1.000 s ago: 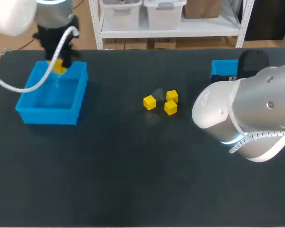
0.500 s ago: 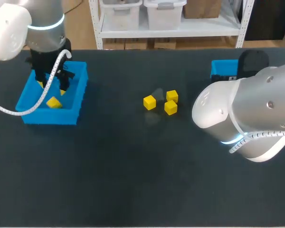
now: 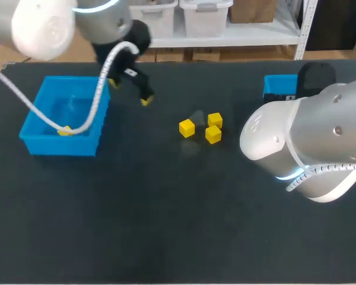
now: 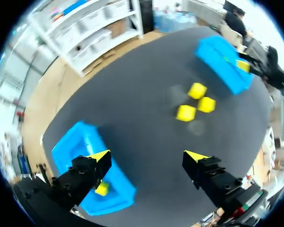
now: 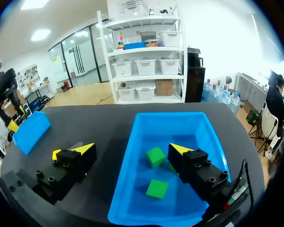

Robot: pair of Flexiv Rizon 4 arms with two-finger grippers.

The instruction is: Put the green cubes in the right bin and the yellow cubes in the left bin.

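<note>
Dark tabletop (image 3: 166,225) carries it all. Left arm (image 3: 101,21) comes in over the far-left corner. Right arm (image 3: 308,142) bulks over the right edge. Left bin (image 3: 59,146) sits by the left edge twd the far side. Right bin (image 3: 277,84) is at the far right, mostly hidden behind the right arm in head view.

Left hand (image 3: 129,92) hangs btw the left bin and the tabletop's middle, fingers apart, nothing in them. Right hand (image 5: 127,150) is over the right bin's wall, fingers spread & empty, one over the bin, the other over bare tabletop beside it.

Three yellow cubes (image 3: 213,135) lie loose near the tabletop's middle, slightly twd the far edge. Two are just beside each other; the outlying cube (image 3: 187,127) sits a little apart on the side facing the left bin. One binned yellow cube (image 3: 64,130) lies in the left bin. Green cubes (image 5: 157,188) are in the right bin: two plain, maybe a third behind a finger.

What counts: from the left hand the cluster lies twd the right edge and a bit twd the near edge; the wrist view has it ahead of the fingers. Left hand is nearer than right hand, so prob its job. The outlying cube is closest w/ room either side for fingers, so it is the likely next pick
</note>
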